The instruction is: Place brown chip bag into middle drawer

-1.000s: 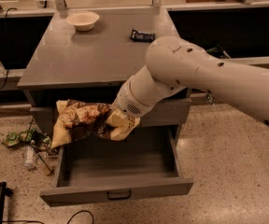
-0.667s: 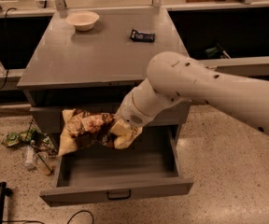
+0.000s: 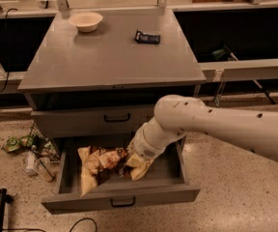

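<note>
The brown chip bag (image 3: pixel 98 166), cream-tan with dark brown patches, is inside the open middle drawer (image 3: pixel 120 197), toward its left and centre. My gripper (image 3: pixel 135 166) is down inside the drawer at the bag's right end, holding the bag. My white arm reaches in from the right and hides part of the drawer's right half. The grey drawer front above it (image 3: pixel 95 120) is closed.
A cream bowl (image 3: pixel 85 21) and a small black wrapped bar (image 3: pixel 146 37) sit on the grey cabinet top (image 3: pixel 110 57). Crumpled wrappers and a bottle (image 3: pixel 33 151) lie on the floor left of the drawer. A black cable (image 3: pixel 78 222) runs along the floor in front.
My arm has lowered and carried the chip bag down from above the drawer into it. The bag is still held inside the drawer.
</note>
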You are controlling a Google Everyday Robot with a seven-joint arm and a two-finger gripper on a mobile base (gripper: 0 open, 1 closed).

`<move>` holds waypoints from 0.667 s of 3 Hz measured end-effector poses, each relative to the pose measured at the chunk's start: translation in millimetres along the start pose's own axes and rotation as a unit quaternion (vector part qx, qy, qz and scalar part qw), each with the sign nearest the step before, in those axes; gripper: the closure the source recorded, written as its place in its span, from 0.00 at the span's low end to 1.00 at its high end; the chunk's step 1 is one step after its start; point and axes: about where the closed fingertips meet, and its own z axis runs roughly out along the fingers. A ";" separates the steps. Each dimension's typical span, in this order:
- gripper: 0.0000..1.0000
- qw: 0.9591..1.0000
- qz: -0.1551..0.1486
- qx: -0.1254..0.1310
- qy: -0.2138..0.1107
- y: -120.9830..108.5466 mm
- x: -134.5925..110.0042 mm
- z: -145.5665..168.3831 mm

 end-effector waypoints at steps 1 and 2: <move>1.00 0.999 -0.038 0.002 0.031 -13.7 23.1 29.8; 1.00 0.998 -0.046 0.003 0.037 -15.9 26.6 33.4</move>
